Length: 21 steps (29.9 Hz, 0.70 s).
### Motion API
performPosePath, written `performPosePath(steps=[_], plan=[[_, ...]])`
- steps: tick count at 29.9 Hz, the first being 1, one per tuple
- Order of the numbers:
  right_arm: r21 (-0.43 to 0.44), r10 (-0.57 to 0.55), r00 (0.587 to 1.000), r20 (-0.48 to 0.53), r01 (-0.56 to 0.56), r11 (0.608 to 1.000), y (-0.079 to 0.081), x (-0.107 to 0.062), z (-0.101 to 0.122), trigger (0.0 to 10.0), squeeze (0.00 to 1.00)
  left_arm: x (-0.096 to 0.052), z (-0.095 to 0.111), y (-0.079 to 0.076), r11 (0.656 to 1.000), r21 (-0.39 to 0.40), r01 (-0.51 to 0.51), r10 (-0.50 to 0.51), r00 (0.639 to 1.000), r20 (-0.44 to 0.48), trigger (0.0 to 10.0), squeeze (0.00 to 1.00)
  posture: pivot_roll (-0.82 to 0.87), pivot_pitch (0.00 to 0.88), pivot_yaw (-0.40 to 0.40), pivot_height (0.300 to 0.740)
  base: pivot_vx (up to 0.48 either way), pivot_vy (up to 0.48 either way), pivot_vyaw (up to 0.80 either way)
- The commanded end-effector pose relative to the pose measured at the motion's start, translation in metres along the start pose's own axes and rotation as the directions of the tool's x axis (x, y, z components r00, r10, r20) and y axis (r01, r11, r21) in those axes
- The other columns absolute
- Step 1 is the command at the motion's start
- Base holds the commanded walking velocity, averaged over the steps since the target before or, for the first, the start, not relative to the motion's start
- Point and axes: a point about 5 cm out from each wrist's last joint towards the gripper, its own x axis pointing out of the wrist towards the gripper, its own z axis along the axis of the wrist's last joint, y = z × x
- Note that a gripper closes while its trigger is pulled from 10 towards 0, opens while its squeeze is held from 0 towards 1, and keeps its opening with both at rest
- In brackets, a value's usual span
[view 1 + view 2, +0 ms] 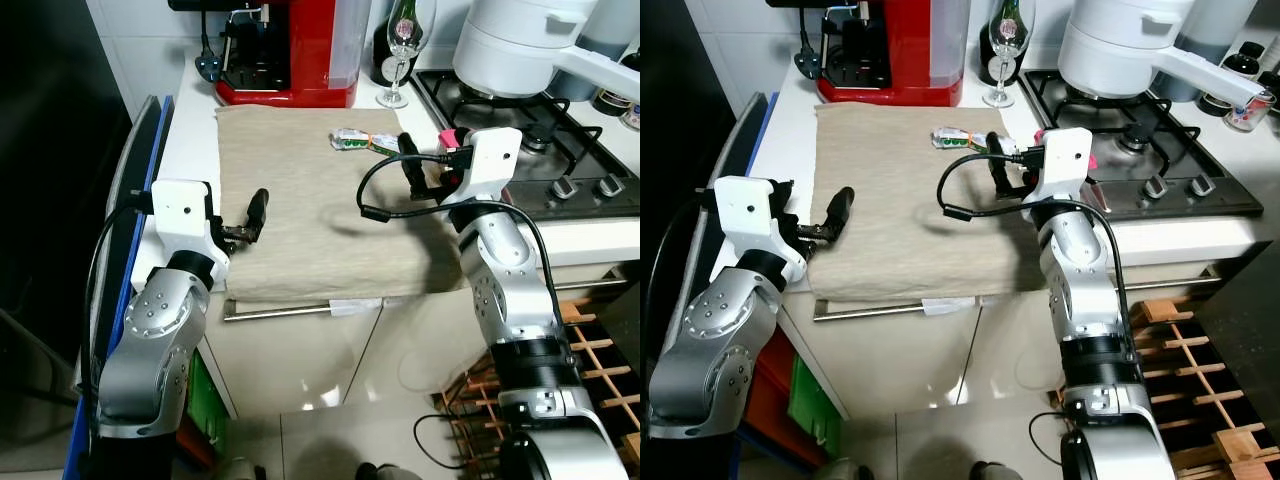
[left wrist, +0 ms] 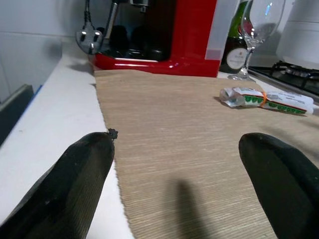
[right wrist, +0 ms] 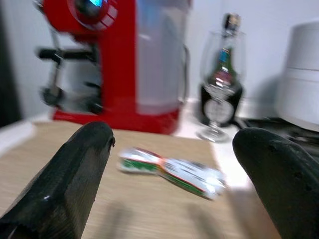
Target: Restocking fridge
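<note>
Right gripper lines up on the packet.

Right gripper (image 1: 410,152) hovers just beside the wrapped packet (image 1: 365,141), fingers spread wide and holding nothing, likely aimed to straddle it. The packet lies flat on the beige cloth (image 1: 300,210) covering the surface, near the wine glass (image 1: 399,50). Left gripper (image 1: 255,212) waits over the cloth's left edge, fingers parted, also holding nothing.
</note>
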Motion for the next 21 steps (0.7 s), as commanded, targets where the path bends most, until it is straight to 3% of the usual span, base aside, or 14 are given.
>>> performPosePath(steps=[1, 3, 5, 6, 11, 13, 14, 16, 18, 21], plan=[[0.008, -0.021, 0.997, 0.072, 0.020, 1.000, -0.004, 0.000, 0.018, 10.0, 0.20, 0.002, 0.000, -0.001, 1.000, -0.003, 0.003, -0.003, 1.000, -0.001, 10.0, 0.00, 0.04, 0.035, -0.034, 0.740, 0.000, 0.000, 0.00], [0.000, -0.086, 0.991, 0.105, 0.086, 0.996, -0.012, -0.003, 0.027, 10.0, 0.20, 0.003, 0.000, -0.002, 1.000, -0.004, 0.004, -0.004, 1.000, -0.002, 10.0, 0.00, 0.03, 0.030, -0.032, 0.740, 0.000, 0.000, 0.00], [-0.030, -0.195, 0.976, 0.092, 0.199, 0.980, -0.029, -0.009, 0.026, 10.0, 0.19, 0.003, -0.001, -0.003, 1.000, -0.003, 0.010, -0.010, 1.000, -0.003, 10.0, 0.00, 0.03, 0.027, -0.027, 0.740, 0.000, 0.000, 0.00], [-0.030, -0.195, 0.976, 0.092, 0.199, 0.980, -0.029, -0.009, 0.026, 10.0, 0.19, 0.003, -0.001, -0.003, 1.000, -0.003, 0.010, -0.010, 1.000, -0.003, 10.0, 0.00, 0.03, 0.027, -0.027, 0.740, 0.000, 0.000, 0.00], [-0.064, -0.298, 0.954, -0.008, 0.297, 0.953, -0.050, -0.024, 0.006, 10.0, 0.19, 0.004, -0.004, -0.006, 0.999, -0.014, 0.036, -0.036, 0.999, -0.017, 10.0, 0.00, 0.02, 0.025, -0.020, 0.740, 0.000, 0.000, 0.00], [-0.080, -0.326, 0.944, -0.043, 0.322, 0.943, -0.055, -0.030, -0.002, 10.0, 0.19, 0.004, -0.006, -0.017, 0.993, -0.041, 0.106, -0.107, 0.994, -0.019, 10.0, 0.00, 0.02, 0.024, -0.016, 0.740, 0.000, 0.000, 0.00], [-0.075, -0.333, 0.941, -0.060, 0.329, 0.941, -0.056, -0.033, -0.006, 10.0, 0.19, 0.003, -0.009, -0.031, 0.977, -0.071, 0.200, -0.201, 0.979, -0.019, 10.0, 0.00, 0.02, 0.024, -0.015, 0.740, 0.000, 0.000, 0.00], [-0.075, -0.335, 0.940, -0.063, 0.331, 0.941, -0.057, -0.034, -0.007, 10.0, 0.19, 0.003, -0.010, -0.035, 0.971, -0.080, 0.227, -0.229, 0.973, -0.019, 10.0, 0.00, 0.02, 0.024, -0.015, 0.740, 0.000, 0.000, 0.00], [-0.059, -0.340, 0.937, -0.084, 0.336, 0.940, -0.056, -0.037, -0.010, 10.0, 0.19, 0.004, -0.005, -0.045, 0.936, -0.074, 0.343, -0.343, 0.939, 0.016, 10.0, 0.00, 0.01, 0.027, -0.013, 0.740, 0.000, 0.000, 0.00], [-0.055, -0.328, 0.941, -0.087, 0.324, 0.944, -0.055, -0.038, -0.010, 10.0, 0.19, 0.006, 0.003, -0.048, 0.922, -0.061, 0.383, -0.380, 0.924, 0.049, 10.0, 0.00, 0.01, 0.025, -0.011, 0.740, 0.000, 0.000, 0.00]])
